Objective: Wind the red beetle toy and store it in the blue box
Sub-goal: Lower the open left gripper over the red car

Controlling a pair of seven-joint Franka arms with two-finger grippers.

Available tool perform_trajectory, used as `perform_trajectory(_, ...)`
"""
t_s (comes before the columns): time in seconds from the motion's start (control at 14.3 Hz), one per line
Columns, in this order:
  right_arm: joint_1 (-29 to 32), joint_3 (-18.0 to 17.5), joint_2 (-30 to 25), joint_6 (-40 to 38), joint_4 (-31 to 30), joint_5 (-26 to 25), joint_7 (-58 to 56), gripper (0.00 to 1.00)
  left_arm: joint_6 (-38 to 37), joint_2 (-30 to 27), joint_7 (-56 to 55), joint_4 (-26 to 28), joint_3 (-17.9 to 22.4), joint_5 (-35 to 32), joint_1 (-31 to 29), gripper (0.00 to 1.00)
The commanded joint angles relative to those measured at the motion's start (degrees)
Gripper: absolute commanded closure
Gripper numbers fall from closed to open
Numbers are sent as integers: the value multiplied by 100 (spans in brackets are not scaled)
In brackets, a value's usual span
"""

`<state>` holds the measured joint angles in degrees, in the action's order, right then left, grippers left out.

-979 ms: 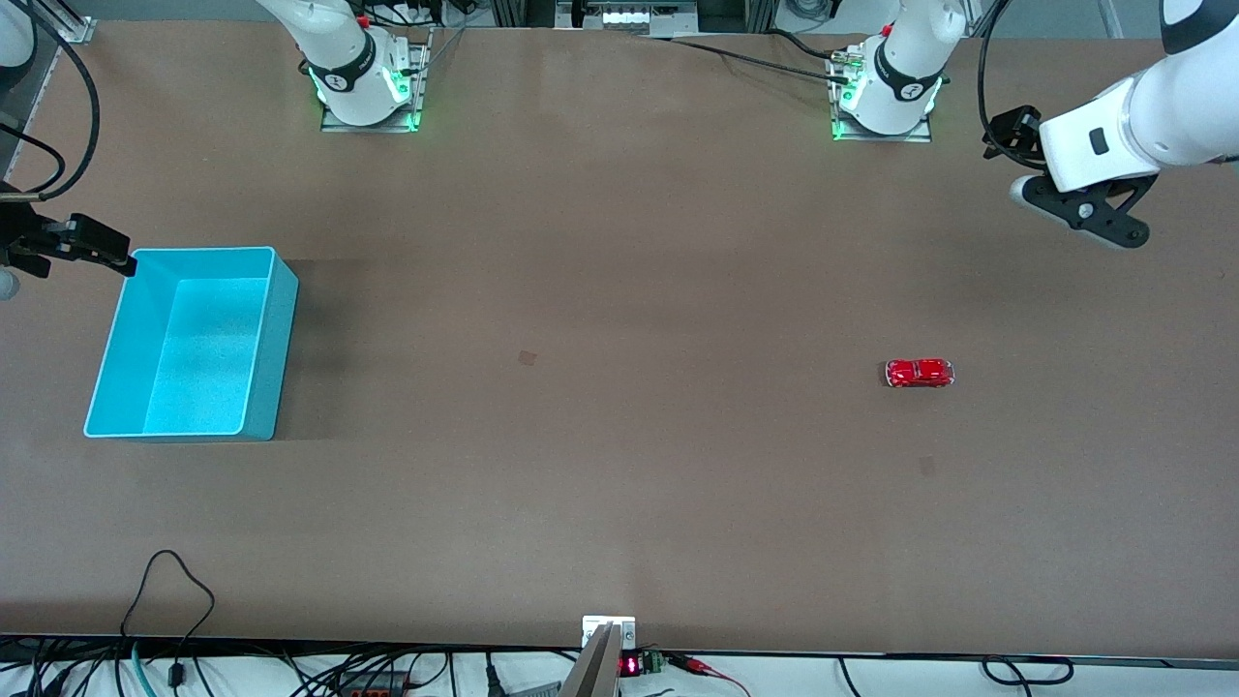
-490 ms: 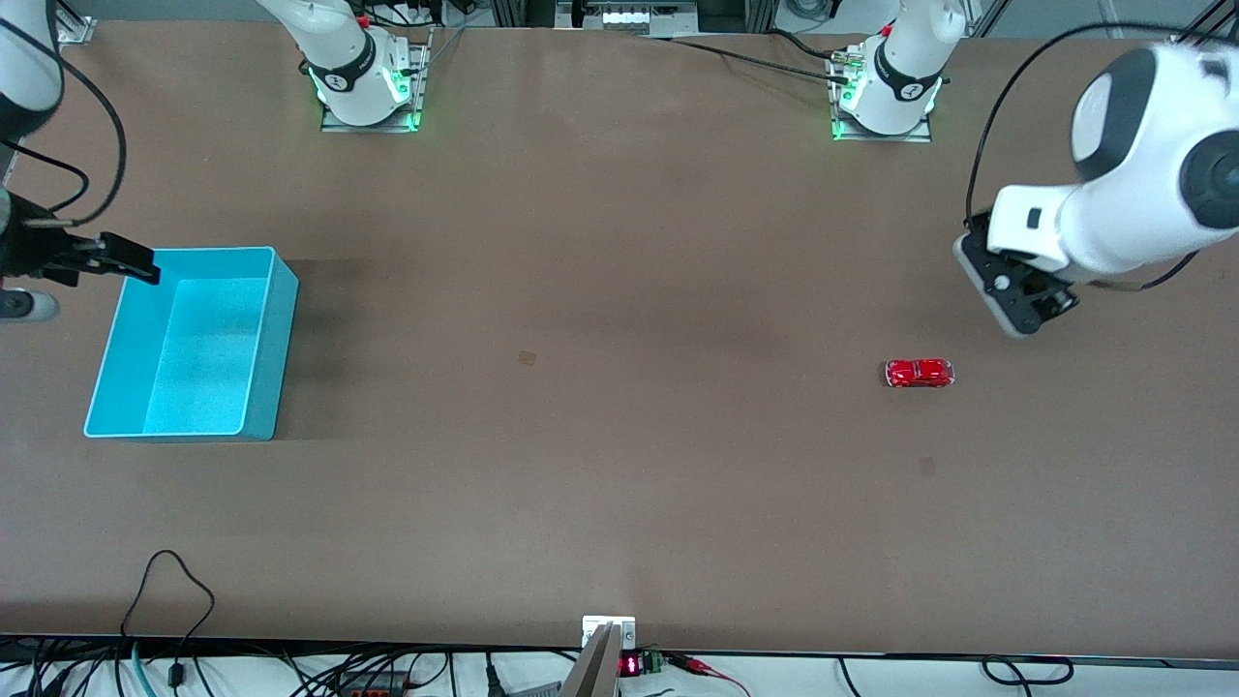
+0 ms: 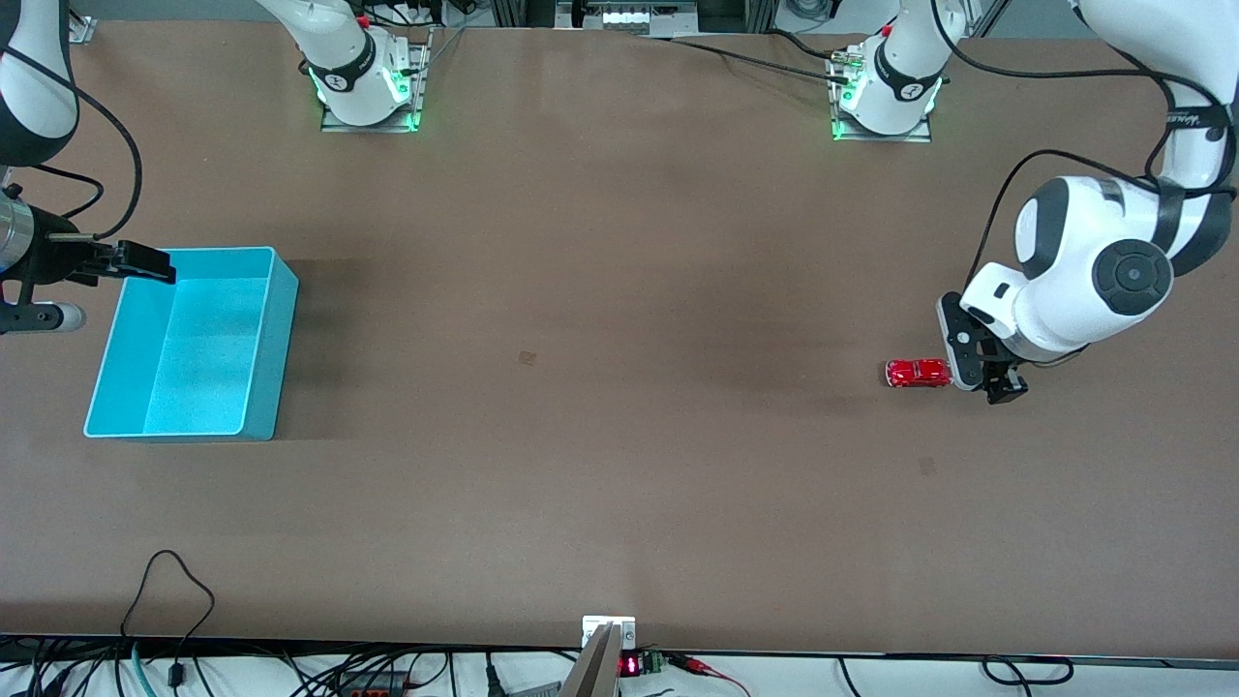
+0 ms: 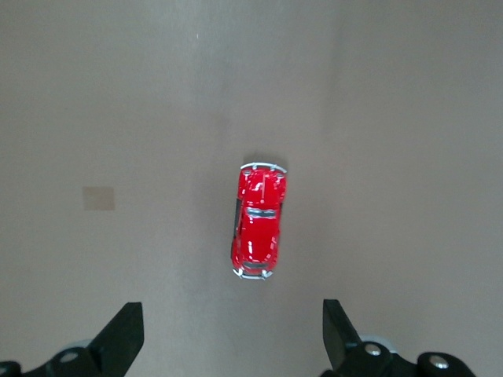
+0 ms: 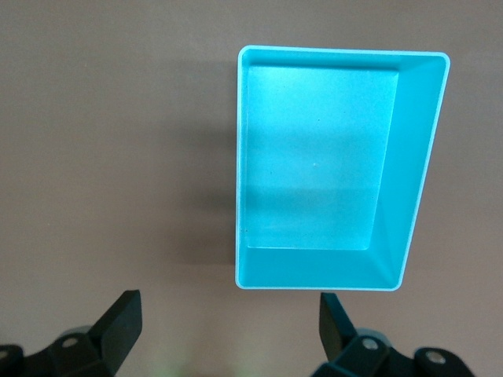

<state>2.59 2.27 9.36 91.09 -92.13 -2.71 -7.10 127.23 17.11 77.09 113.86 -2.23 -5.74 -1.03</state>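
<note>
The red beetle toy (image 3: pixel 920 373) sits on the brown table toward the left arm's end. In the left wrist view the toy (image 4: pixel 258 221) lies just ahead of the fingertips, not between them. My left gripper (image 3: pixel 985 378) is open and empty, still well above the table, beside the toy on the side toward the left arm's end. The blue box (image 3: pixel 276 348) stands empty toward the right arm's end, and it also shows in the right wrist view (image 5: pixel 409 173). My right gripper (image 3: pixel 145 263) is open and empty, over the box's corner farthest from the front camera.
Both arm bases stand along the table edge farthest from the front camera. Cables and a small bracket (image 3: pixel 608 629) lie at the edge nearest the front camera. A faint square mark (image 3: pixel 527 358) shows mid-table.
My left arm has swung down from the table's end to well above the table beside the red toy. My right gripper has crept a little toward the blue box. Toy and box have not moved.
</note>
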Motion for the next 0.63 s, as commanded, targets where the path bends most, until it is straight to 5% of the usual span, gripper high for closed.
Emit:
perform_trajectory(0.0, -13, 1, -22, -179, 29, 33, -63, 0, 591, 213, 175, 269, -23, -76, -38, 0)
perform_trajectory(0.42, -5, 1, -14, -179, 29, 42, -72, 0, 1075, 837, 175, 356, -32, -76, -81, 3)
perform_trajectory(0.56, -5, 1, -14, -179, 29, 42, -72, 0, 1155, 944, 184, 365, -32, -76, -73, 19)
